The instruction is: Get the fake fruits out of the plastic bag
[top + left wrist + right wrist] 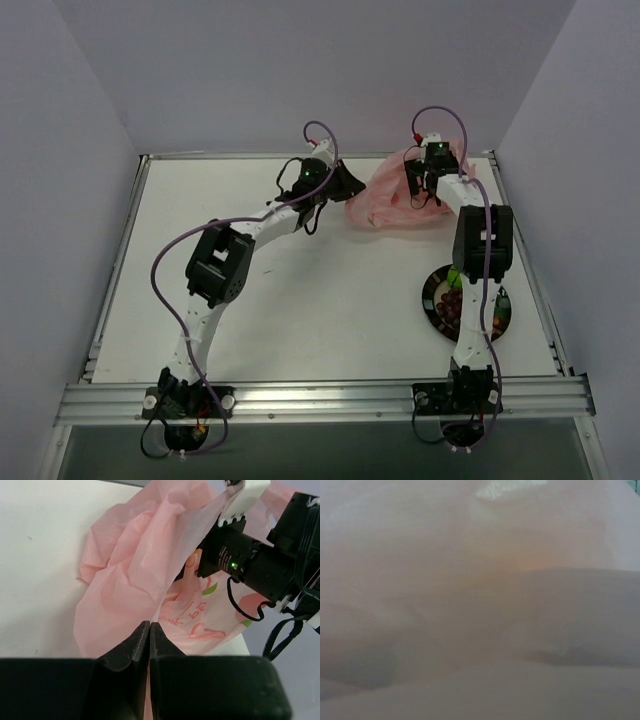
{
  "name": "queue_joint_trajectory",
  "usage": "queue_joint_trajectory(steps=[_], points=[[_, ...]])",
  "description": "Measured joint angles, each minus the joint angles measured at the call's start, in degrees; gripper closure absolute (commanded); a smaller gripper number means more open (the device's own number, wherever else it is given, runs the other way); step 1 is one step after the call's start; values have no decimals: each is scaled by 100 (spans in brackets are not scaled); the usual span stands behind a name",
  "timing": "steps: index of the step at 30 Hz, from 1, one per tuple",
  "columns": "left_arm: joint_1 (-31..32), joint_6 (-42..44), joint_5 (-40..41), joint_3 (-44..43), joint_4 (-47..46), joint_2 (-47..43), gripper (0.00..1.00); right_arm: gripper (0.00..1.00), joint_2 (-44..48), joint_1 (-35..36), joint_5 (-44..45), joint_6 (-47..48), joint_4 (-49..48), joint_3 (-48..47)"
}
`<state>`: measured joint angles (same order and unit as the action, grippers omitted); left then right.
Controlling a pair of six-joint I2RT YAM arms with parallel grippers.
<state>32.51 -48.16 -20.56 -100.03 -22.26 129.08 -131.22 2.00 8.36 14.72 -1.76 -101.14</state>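
Nearest item, left wrist view: left gripper (pixel 150 626), black fingers pressed together with a fold of the thin translucent pink plastic bag (pixel 125 570) pinched between them. I log it as holding the bag's left edge, at the far middle of the white table (pixel 200 200).

Item two: right gripper (pixel 428 190), sunk into the bag's right part. Its wrist camera shows only pink film, but its fingers are spread wide.

Item three: dark purple grape bunch (pixel 455 303), out of the bag, on the round black-rimmed plate (pixel 428 300) at near right, partly behind the right arm.

Item four: orange-yellow fruit (pixel 520 565), judged only from a faint orange glow through the film, inside the bag. It lies ahead of the right gripper, which is the nearer tool; the left one only anchors the bag.

Green fruit: not located.
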Motion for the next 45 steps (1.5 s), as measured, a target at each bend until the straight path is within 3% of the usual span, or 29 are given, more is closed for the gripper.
queue_joint_trajectory(steps=[12,15,16,19,21,27,29,31,32,33,34,36,37,42,45], points=[[0,90,-114,-680,282,551,97,2,-1008,-496,-164,155,101,-1281],[0,101,-146,-695,280,551,98,36,-1163,-619,-262,55,160,-1528],[0,101,-160,-697,280,551,98,66,-1185,-658,-354,15,177,-1552],[0,103,-188,-693,264,551,98,85,-1086,-713,-852,-267,103,-1259],[0,103,-190,-498,55,501,98,86,-702,-673,-1272,-470,-157,-605],[0,101,-177,756,-337,81,98,83,949,162,-2127,-826,-588,1423],[0,105,-157,1259,-389,-166,98,76,1519,514,-2337,-957,-828,1884],[0,181,-76,1751,-407,-498,82,61,2094,763,-2492,-1102,-1034,2282],[0,258,-20,1954,-374,-717,73,59,2376,807,-2522,-1204,-1113,2428],[-2,343,31,2068,-332,-901,56,56,2695,804,-2481,-1325,-1235,2599],[-7,452,101,2120,-304,-1082,49,51,2975,765,-2406,-1425,-1340,2754],[-20,619,205,2068,-164,-1416,38,43,3501,643,-2140,-1674,-1528,3049],[-35,717,227,1921,-35,-1523,28,33,3757,579,-1956,-1788,-1600,3215],[-109,1255,120,284,645,-1311,16,12,4551,55,-1132,-2498,-1674,3663],[-142,1469,-212,-542,841,-898,11,6,4677,-479,-719,-2855,-1639,3748]])
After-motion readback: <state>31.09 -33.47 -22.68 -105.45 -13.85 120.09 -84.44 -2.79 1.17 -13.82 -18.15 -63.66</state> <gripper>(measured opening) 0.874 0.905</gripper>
